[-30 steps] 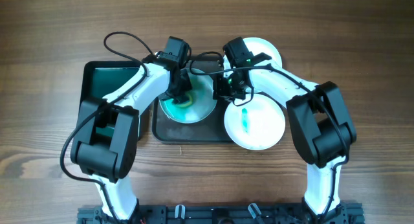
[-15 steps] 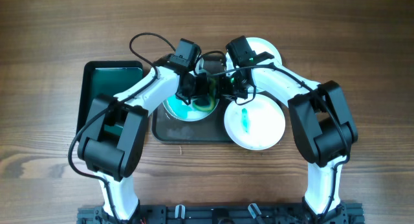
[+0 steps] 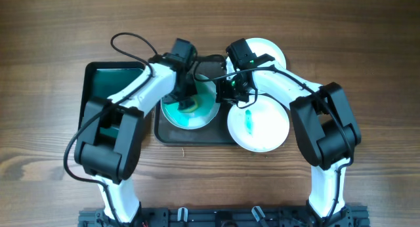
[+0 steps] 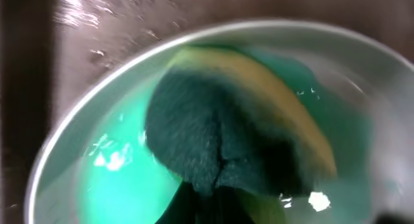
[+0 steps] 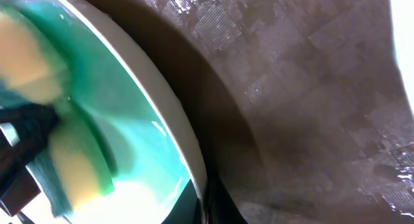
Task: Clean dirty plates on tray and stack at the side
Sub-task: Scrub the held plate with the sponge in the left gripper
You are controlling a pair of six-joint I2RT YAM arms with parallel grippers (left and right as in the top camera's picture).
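A white plate (image 3: 172, 113) smeared teal lies on the dark grey tray (image 3: 197, 136). My left gripper (image 3: 186, 96) is shut on a yellow sponge with a dark green scouring side (image 3: 191, 106) and presses it onto this plate. In the left wrist view the sponge (image 4: 220, 133) covers the plate's wet teal middle (image 4: 110, 179). My right gripper (image 3: 226, 92) is shut on the plate's right rim (image 5: 174, 120). A second plate (image 3: 266, 132) with a small teal smear lies over the tray's right edge. A third plate (image 3: 269, 50) lies behind the right arm.
A smaller dark green tray (image 3: 111, 82) stands to the left of the grey tray. Cables loop above both wrists. Wet tray floor (image 5: 310, 120) shows right of the held plate. Bare wooden table (image 3: 367, 69) surrounds everything.
My left gripper with the sponge swept right across the plate, then back to the left and a little nearer. The right gripper and the plates have stayed put.
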